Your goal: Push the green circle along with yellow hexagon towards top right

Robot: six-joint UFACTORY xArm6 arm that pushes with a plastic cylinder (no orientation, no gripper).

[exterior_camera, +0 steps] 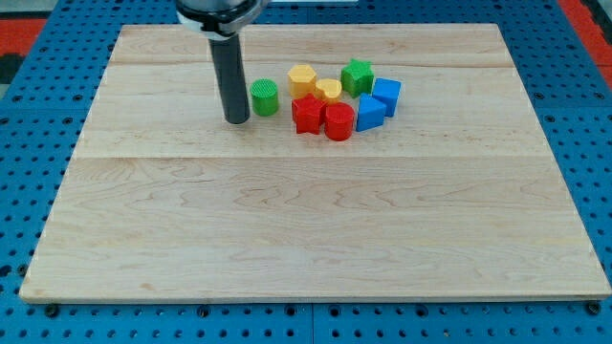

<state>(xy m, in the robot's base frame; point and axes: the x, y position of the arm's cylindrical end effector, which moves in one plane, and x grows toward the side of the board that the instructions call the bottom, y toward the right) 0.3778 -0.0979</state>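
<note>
Standing on the wooden bench (287, 229), my tip (237, 121) is just left of the green circle (265, 97); no pincer shows. The rod's top is cut off. The yellow hexagon (302, 80) sits right of the circle, apart from it. Behind the red blocks (323, 117) a small yellow block (329, 89) is partly hidden. A green star (358, 76) and two blue blocks (379, 103) crowd beside.

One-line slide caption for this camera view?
My tip stands just left of the green circle, with the yellow hexagon beyond it.
</note>
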